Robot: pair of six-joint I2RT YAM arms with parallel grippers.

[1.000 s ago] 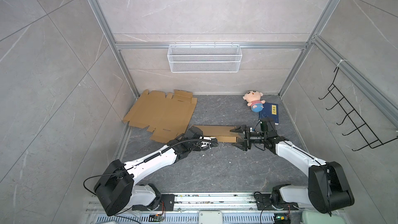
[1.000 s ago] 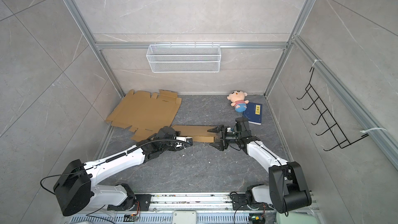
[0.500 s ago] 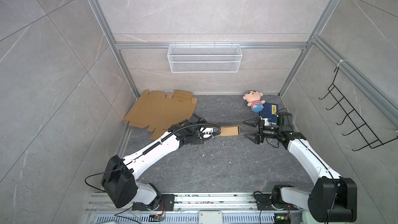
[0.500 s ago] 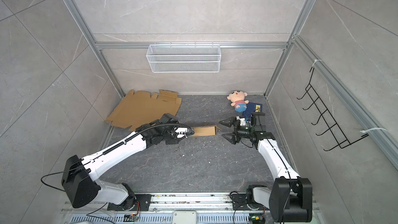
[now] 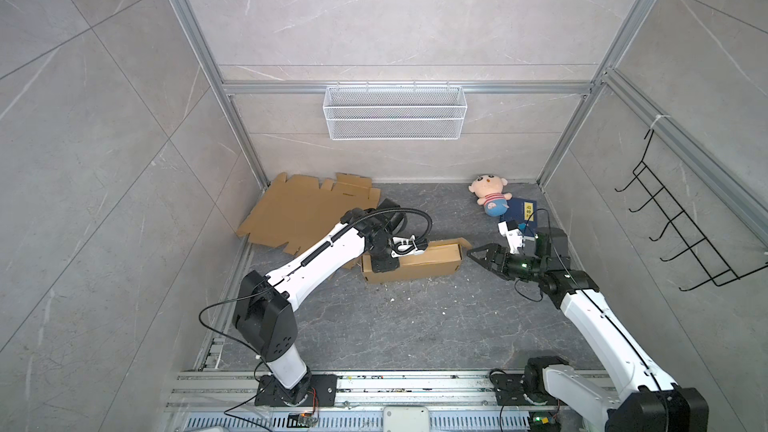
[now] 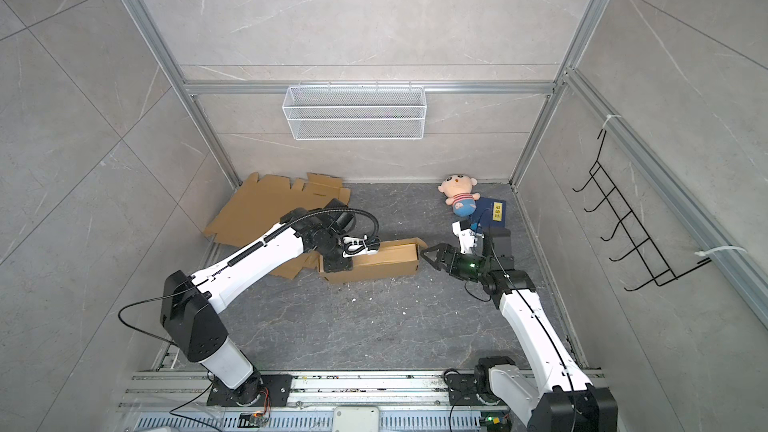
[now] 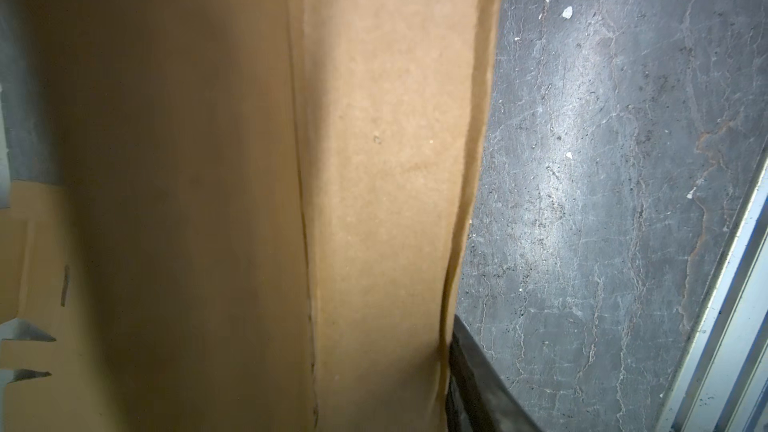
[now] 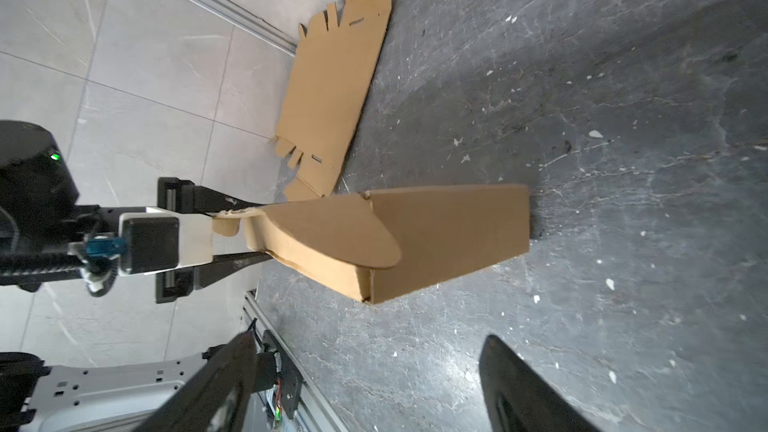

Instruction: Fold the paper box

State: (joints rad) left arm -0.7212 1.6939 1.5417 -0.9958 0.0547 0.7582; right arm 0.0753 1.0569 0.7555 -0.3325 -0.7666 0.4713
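Counter (image 5: 415, 326): dark stone, wide stretch in front of paper box (image 5: 419, 268).
Left end effector (image 5: 383, 263): pinching box's left end.
Right end effector (image 5: 474, 255): spread, just off box's right flap edge.

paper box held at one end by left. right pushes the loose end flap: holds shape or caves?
Probably caves: the paper box is thin cardboard and its rounded end flap stands unlatched, so it should hinge inward. Likely light; only the left gripper clamps it, at the far end, so a push from the open right gripper may pivot it.
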